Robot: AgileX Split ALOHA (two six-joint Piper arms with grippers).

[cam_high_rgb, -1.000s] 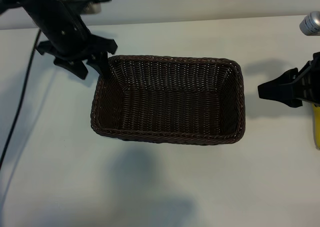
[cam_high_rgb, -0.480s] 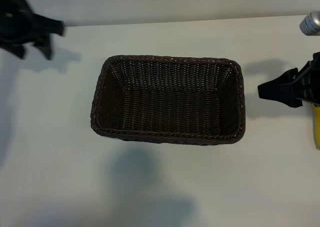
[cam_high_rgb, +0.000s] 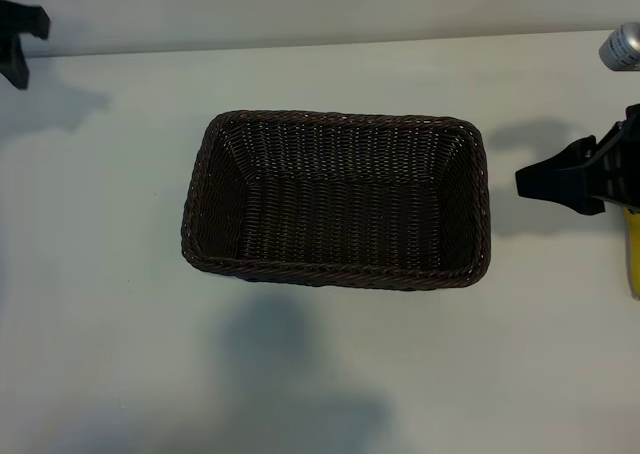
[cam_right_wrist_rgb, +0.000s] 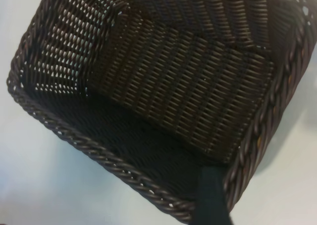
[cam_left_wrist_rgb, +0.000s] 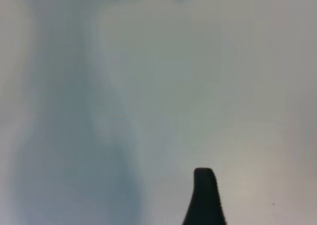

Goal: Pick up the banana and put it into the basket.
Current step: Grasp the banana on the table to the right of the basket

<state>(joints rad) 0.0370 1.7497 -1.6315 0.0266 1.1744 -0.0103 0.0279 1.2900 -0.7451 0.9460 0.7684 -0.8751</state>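
A pale tabletop (cam_high_rgb: 120, 304) carries the wicker basket (cam_high_rgb: 337, 200) at centre; the banana (cam_high_rgb: 633, 254) lies at the right edge beside the right gripper (cam_high_rgb: 560, 179), jaws spread, the left gripper (cam_high_rgb: 18, 36) far-left, released

The dark brown wicker basket (cam_high_rgb: 336, 201) sits mid-table (cam_high_rgb: 120, 304). The left gripper (cam_high_rgb: 15, 34) shows at the far-left corner; the right gripper (cam_high_rgb: 565, 179) hangs open beside the banana (cam_high_rgb: 632, 254).
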